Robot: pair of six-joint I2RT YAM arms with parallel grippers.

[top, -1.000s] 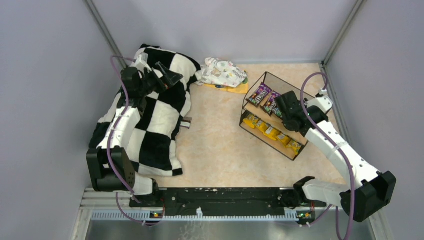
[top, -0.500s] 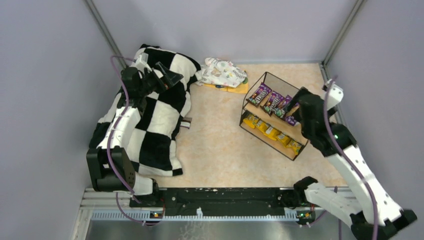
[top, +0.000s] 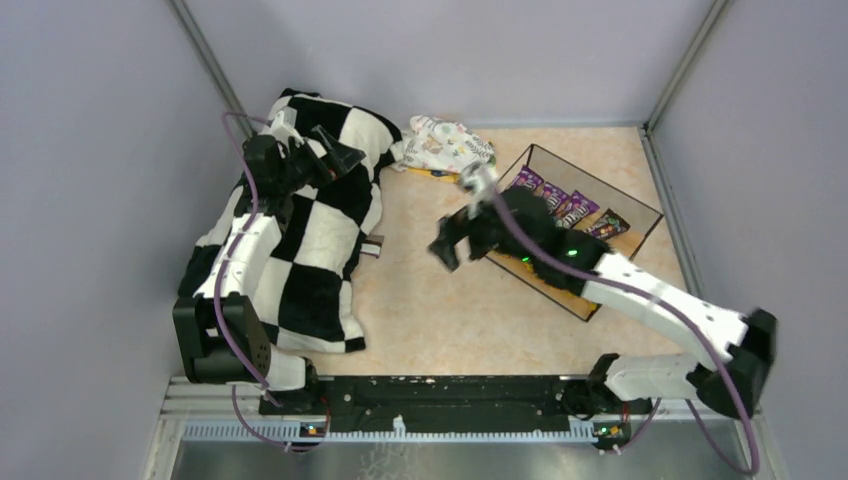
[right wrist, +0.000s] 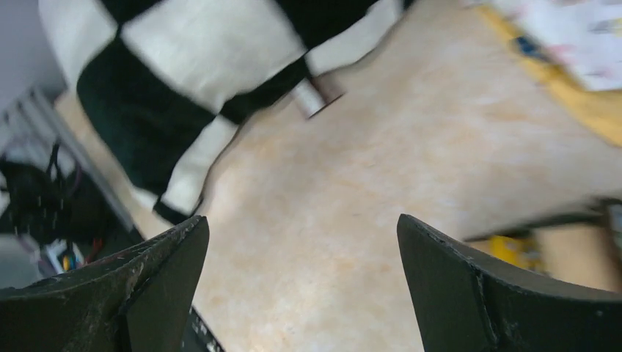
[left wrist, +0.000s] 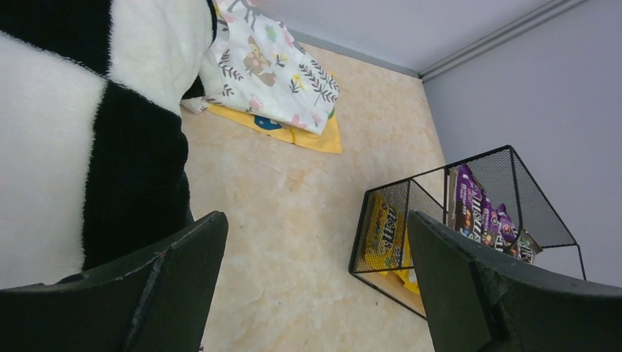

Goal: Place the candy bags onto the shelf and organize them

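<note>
Jaws spread wide and holding nothing, the right gripper hangs over the beige marbled tabletop, between the two-tier black-wire-and-wood shelf and the black-and-white checkered fleece blanket. The left gripper, its jaws likewise apart and empty, hovers above the blanket's far end. On the shelf, glossy purple candy bags stand in a row along the upper board. The yellow candy bags line the lower one, mostly hidden behind the right arm in the overhead view. A white floral-print cloth bundle lies on a flat yellow sheet at the back of the table, near the shelf. Just beside the blanket's edge a small brownish object shows, too blurred to tell whether it is a candy bag. The stocking looks largely done, and the step in hand appears to be a search for any stray packet. The next move would call for bringing the right gripper down to that object with jaws open, closing only if it proves a bag, then carrying it to the matching row.
</note>
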